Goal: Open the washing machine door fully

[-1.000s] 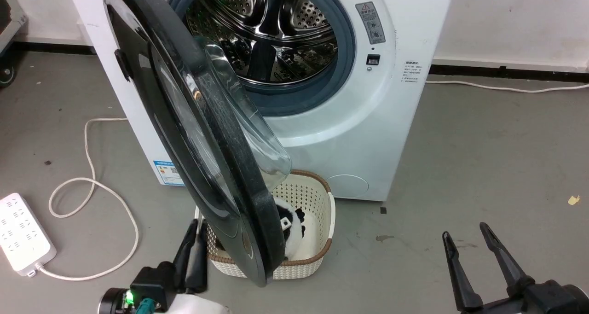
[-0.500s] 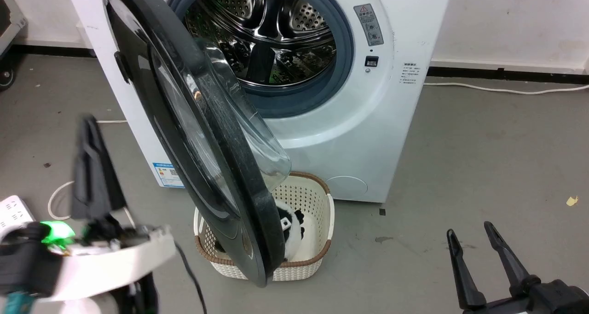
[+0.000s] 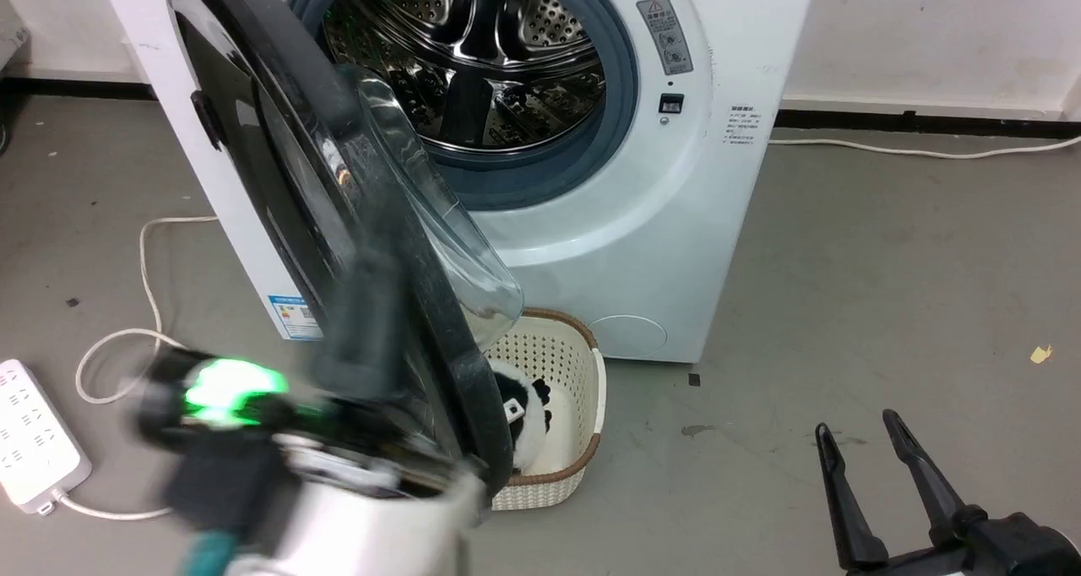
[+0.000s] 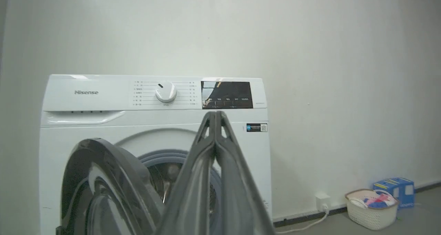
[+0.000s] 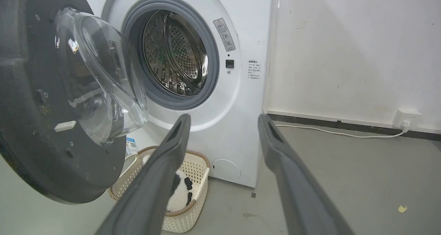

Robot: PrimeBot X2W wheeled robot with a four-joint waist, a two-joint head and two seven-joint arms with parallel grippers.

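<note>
Since the earlier frame the left gripper is swung from seven o'clock to nine, fingers pinched shut on nothing, before the round, glossy black-rimmed, glass-bowled washing machine door, hung half open at eleven. The right gripper is held spread, empty, at five. If that outer face is knocked, the door could be swung shut.
</note>
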